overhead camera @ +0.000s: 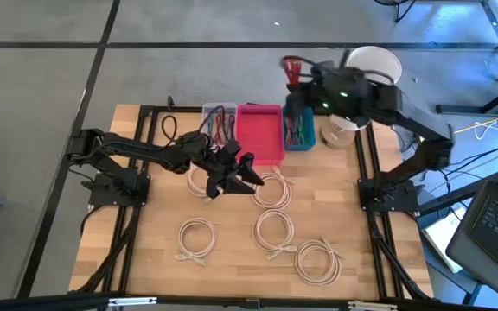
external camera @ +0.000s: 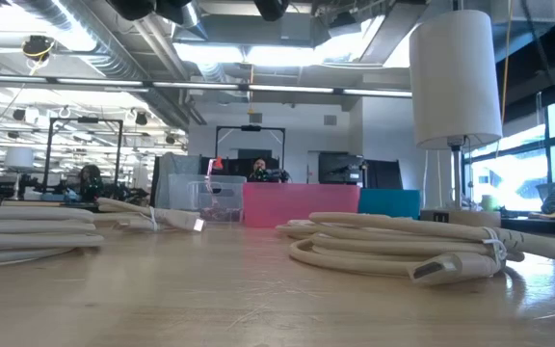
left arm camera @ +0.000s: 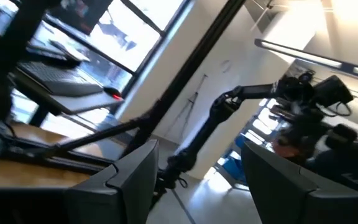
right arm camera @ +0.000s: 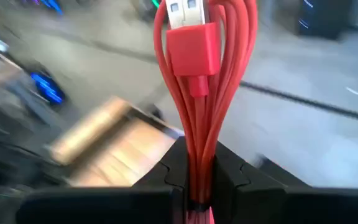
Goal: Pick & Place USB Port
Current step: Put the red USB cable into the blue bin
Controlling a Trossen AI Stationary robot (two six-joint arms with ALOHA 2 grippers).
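Observation:
My right gripper (right arm camera: pixel 197 177) is shut on a bundle of red USB cable (right arm camera: pixel 199 106); its red plug with a metal end (right arm camera: pixel 190 34) stands up beyond the fingers. In the high view this gripper (overhead camera: pixel 299 79) hangs over the table's far edge, above the blue bin (overhead camera: pixel 299 131), with the red cable (overhead camera: pixel 292 64) sticking out of it. My left gripper (overhead camera: pixel 247 175) is open near the table's middle, above white cable coils (overhead camera: pixel 271 192), pointing level toward the right side. Nothing shows between its fingers (left arm camera: pixel 129 180) in the left wrist view. My right gripper pinches the red cable bundle between its two fingers (right arm camera: pixel 166 177), on several strands laid side by side (right arm camera: pixel 197 152) below the plug. The fingers lie across the strands. The bundle is lifted clear of the table, and the looped strands and plug stick out past the fingertips.
A clear bin (overhead camera: pixel 219 121), a pink bin (overhead camera: pixel 260 131) and the blue bin stand in a row at the far edge. Several white cable coils (overhead camera: pixel 197 237) (overhead camera: pixel 275 230) (overhead camera: pixel 318 259) lie on the wooden table (overhead camera: pixel 154 216). A white cylinder (overhead camera: pixel 374 65) stands on the table near the far right corner.

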